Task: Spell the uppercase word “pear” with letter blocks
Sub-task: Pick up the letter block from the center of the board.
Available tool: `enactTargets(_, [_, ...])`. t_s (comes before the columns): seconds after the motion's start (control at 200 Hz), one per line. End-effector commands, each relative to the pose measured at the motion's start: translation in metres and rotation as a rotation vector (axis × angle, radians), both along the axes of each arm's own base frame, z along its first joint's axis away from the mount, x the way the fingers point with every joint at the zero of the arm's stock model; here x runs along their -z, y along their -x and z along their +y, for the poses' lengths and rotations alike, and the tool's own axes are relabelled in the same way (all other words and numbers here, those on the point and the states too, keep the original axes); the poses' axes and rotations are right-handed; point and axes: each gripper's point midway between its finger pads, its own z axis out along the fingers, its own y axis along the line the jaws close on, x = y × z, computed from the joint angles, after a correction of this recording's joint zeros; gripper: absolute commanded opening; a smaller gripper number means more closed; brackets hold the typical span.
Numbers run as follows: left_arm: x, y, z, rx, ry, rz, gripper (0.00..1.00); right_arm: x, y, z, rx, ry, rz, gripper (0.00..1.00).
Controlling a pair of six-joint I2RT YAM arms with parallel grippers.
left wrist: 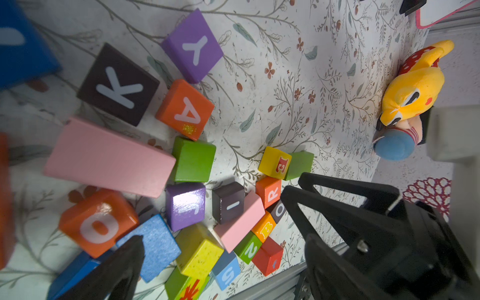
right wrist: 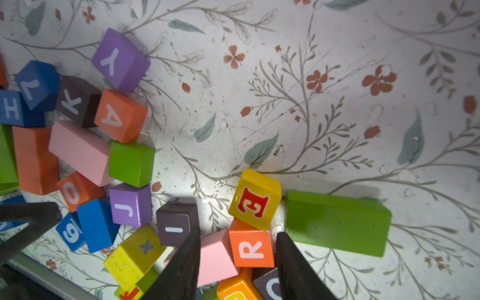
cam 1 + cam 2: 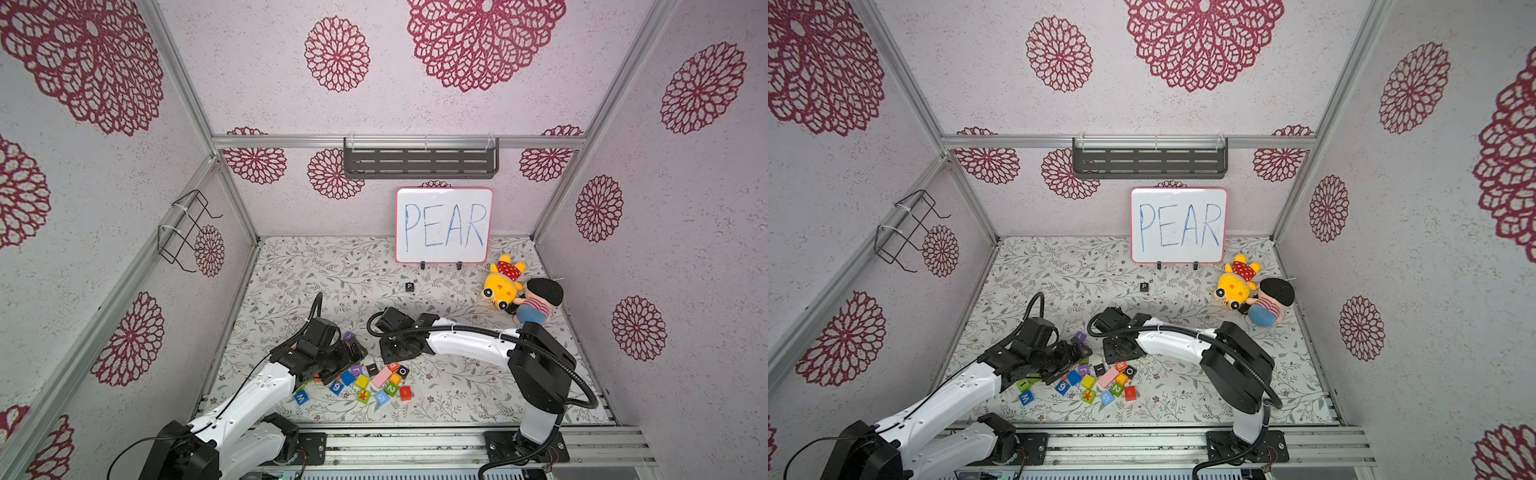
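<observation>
Orange-red paint marks the R cube (image 2: pixel 251 246), which is seen between the two fingers of the right gripper (image 2: pixel 237 241) in the right wrist view. The jaws stand partly apart, nothing is clamped, and the end of a pink block (image 2: pixel 215 257) also shows between them. The yellow E cube (image 2: pixel 255 198) is found touching the R cube on its whiteboard (image 3: pixel 444 224) side, just past the fingertips, so the two cubes are lined up along the fingers' reach rather than across it. A cube has no long axis, so the coming move is judged to turn on that line: E comes next in the word, and a short advance toward the whiteboard would be needed to bracket it instead of R. The black P cube (image 3: pixel 409 286) is set alone just before the whiteboard, well apart from the heap (image 3: pixel 374 380). The A cube (image 2: pixel 120 115) lies on the heap's whiteboard-facing edge, nearer the left gripper (image 1: pixel 213 215), which is held wide open and empty. The right arm is judged nearer to E.
</observation>
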Motion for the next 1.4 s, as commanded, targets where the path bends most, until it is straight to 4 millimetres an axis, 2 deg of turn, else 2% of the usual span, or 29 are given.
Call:
enactTargets(0.0, [-0.003,-0.003,-0.002,0.005,0.005,-0.031,0.99,0.002,-0.007,-0.001,0.03,0.006,-0.002,0.49])
enactTargets(0.53, [0.001,-0.005,-0.001,0.013,-0.016,-0.025,0.98,0.016,-0.023,0.004,0.008,0.057,-0.013,0.44])
enactTargets(0.776, [0.003,-0.005,0.0,0.011,-0.021,-0.029,0.98,0.019,-0.029,0.007,-0.008,0.093,-0.032,0.38])
enactTargets(0.911, [0.004,-0.006,0.001,0.013,-0.03,-0.034,0.98,0.02,-0.029,0.007,-0.038,0.123,-0.045,0.31])
enactTargets(1.136, [0.0,-0.011,-0.004,0.017,-0.008,-0.041,0.98,0.028,-0.027,0.01,-0.139,0.147,-0.036,0.25])
enactTargets(1.266, [-0.001,-0.014,-0.006,0.031,-0.017,-0.047,0.98,0.029,-0.035,0.01,-0.242,0.173,-0.05,0.24])
enactTargets(1.391, [-0.002,-0.016,-0.006,0.036,-0.021,-0.056,0.98,0.03,-0.053,-0.001,-0.344,0.203,-0.079,0.23])
